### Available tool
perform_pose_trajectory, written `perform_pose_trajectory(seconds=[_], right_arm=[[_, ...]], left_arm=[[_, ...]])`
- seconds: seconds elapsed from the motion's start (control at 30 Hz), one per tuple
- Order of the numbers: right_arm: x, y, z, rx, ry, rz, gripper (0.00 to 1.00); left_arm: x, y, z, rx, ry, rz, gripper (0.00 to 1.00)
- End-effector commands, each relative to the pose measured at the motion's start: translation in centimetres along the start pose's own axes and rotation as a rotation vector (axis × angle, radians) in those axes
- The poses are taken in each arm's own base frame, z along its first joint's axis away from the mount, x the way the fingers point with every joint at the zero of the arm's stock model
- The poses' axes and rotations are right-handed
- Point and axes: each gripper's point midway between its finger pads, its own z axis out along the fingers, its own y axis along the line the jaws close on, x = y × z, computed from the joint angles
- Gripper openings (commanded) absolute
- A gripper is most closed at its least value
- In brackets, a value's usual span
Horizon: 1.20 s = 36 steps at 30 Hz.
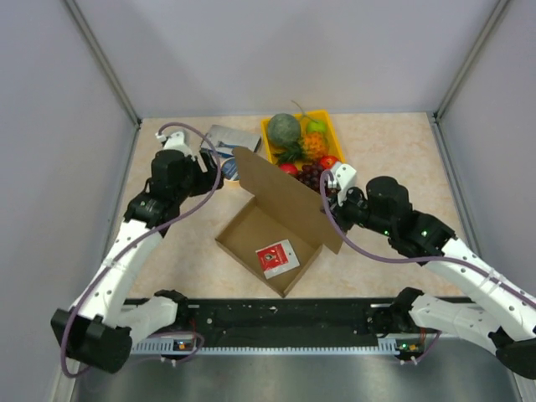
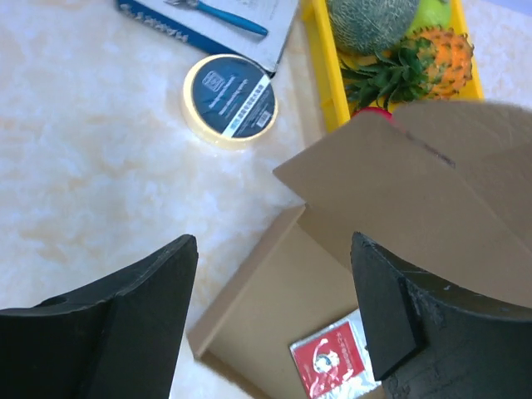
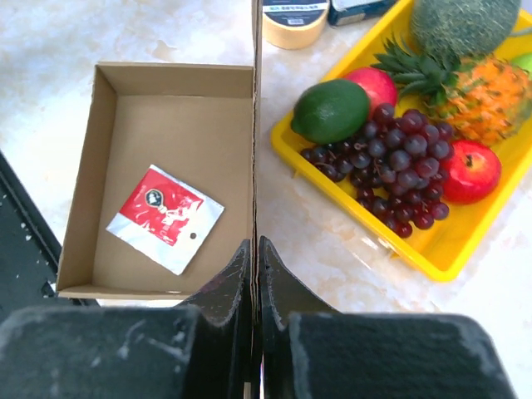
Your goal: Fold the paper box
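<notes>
Paper box (image 1: 249, 237): lid upright, edge runs far-left to near-right.
Right tool (image 3: 254, 249): pinching lid's right end.
Left tool (image 2: 273, 245): spread; your nearest to the far-left corner.

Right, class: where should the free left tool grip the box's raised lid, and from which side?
Probably the free corner of the lid, from the left, one finger on each face: it stands as a thin raised sheet, the right tool pinches its other end, and the open left tool hovers by that corner.
</notes>
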Motion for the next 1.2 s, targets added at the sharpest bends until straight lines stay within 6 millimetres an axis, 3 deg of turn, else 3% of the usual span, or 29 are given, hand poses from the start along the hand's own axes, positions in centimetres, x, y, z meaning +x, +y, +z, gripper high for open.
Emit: perform_pose_trajectory(seconds=[0.0, 0.03, 0.07, 0.13, 0.17, 0.23, 0.27, 0.47, 0.63, 0.73, 0.9, 1.07, 1.17], right_arm=[[-0.7, 1.6, 0.2, -0.124, -0.020, -0.080, 0.00], [-0.5, 1.5, 0.2, -0.128, -0.006, -0.091, 0.00], [-0.5, 1.6, 0.2, -0.134, 0.000, -0.094, 0.00], [-0.9, 2.1, 0.1, -0.170, 0.000, -0.095, 0.00], [-1.0, 2.2, 0.1, -0.180, -0.005, -0.092, 0.00], [-1.3, 2.4, 0.1, -0.197, -0.010, -0.086, 0.00], [-1.2, 2.4, 0.3, -0.199, -0.001, -0.084, 0.00], [-0.8, 2.0, 0.8, -0.189, 0.017, -0.090, 0.00], [-1.3, 1.4, 0.7, -0.188, 0.005, -0.080, 0.00], [-1.5, 1.4, 0.8, -0.201, 0.001, -0.077, 0.00], [-1.4, 1.4, 1.0, -0.228, 0.006, -0.071, 0.00], [-1.6, 1.5, 0.9, -0.246, 0.001, -0.056, 0.00], [-1.6, 1.6, 0.8, -0.251, 0.005, -0.052, 0.00]], left_arm=[[-1.4, -3.1, 5.2, 0.308, -0.031, 0.184, 0.80], [-1.5, -2.6, 5.9, 0.339, -0.005, 0.170, 0.80], [0.3, -3.2, 6.8, 0.437, 0.077, 0.171, 0.81], [0.0, -2.2, 8.1, 0.495, 0.068, 0.160, 0.81], [1.7, -3.0, 7.8, 0.634, 0.131, 0.138, 0.79], [0.3, -3.6, 7.4, 0.750, 0.065, 0.151, 0.79], [1.5, -3.6, 7.1, 0.802, 0.072, 0.166, 0.79], [2.9, -4.9, 5.4, 0.984, 0.104, 0.236, 0.75], [2.4, -5.0, 4.9, 0.989, 0.035, 0.363, 0.73], [3.1, -4.3, 5.3, 0.944, 0.082, 0.384, 0.69], [1.5, -4.2, 5.3, 0.921, 0.014, 0.484, 0.69], [1.4, -4.1, 6.3, 0.950, 0.061, 0.494, 0.71], [1.0, -2.9, 7.5, 0.916, 0.074, 0.473, 0.72]])
